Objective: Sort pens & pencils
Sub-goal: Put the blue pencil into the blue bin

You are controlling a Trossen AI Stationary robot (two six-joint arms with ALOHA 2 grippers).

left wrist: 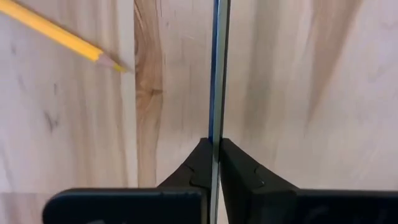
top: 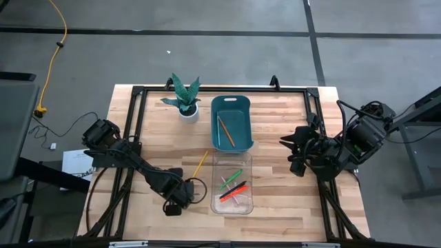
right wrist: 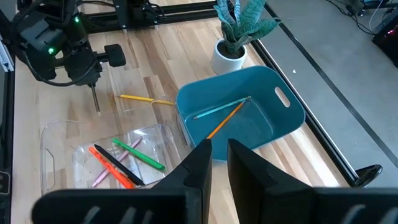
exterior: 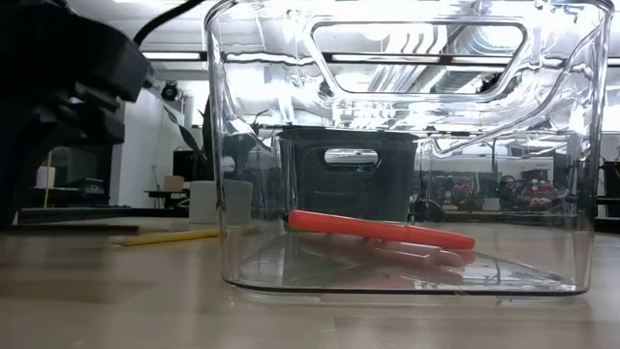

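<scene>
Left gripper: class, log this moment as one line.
left gripper: shut on blue-grey stick | yellow pencil: on table | right gripper: waiting

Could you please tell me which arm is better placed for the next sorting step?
Left, I think. The left pincer is shut on a thin stick beside the clear bin, so dropping it off is a short move. The right pincer waits empty, right of the teal bin.

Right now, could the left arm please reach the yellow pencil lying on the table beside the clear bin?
Probably not yet: the yellow pencil lies bare on the table close by, but the left gripper is shut on a thin dark stick and would have to drop that first.
</scene>
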